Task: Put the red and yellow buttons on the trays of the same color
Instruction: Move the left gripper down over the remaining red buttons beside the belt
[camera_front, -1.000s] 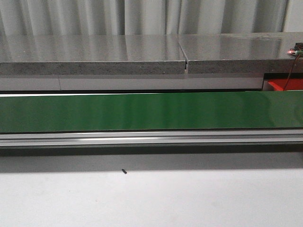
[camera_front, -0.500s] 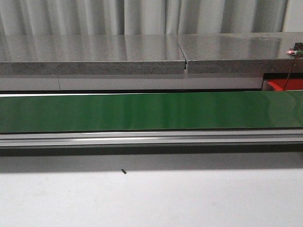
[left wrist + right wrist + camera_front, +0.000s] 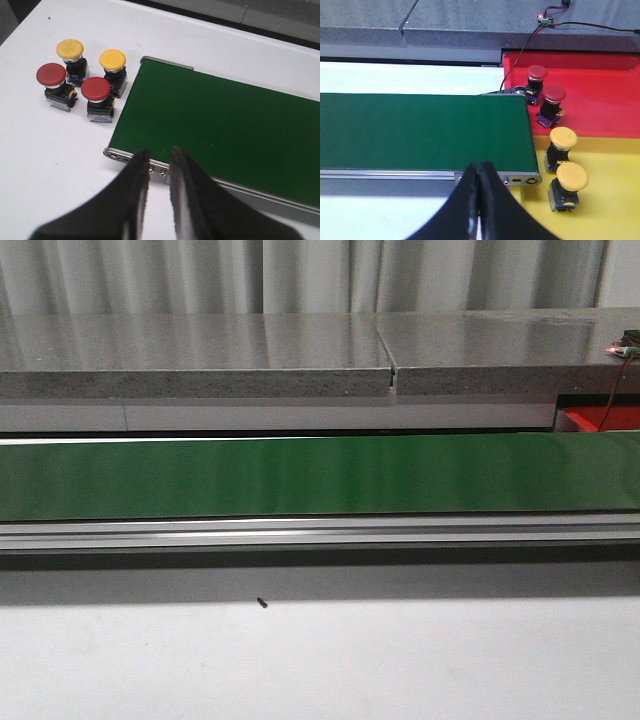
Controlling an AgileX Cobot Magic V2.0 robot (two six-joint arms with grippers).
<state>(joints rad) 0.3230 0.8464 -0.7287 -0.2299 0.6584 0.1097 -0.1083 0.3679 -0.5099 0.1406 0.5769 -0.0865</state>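
In the left wrist view, two yellow buttons and two red buttons stand together on the white table beside the end of the green belt. My left gripper hovers over the belt's corner, away from them, slightly open and holding nothing. In the right wrist view, two red buttons stand on the red tray, and two yellow buttons on the yellow tray. My right gripper is shut and empty by the belt's other end.
The green conveyor belt spans the front view with its metal rail along the near side. A grey stone counter runs behind it. A corner of the red tray shows at the far right, with a wired board above.
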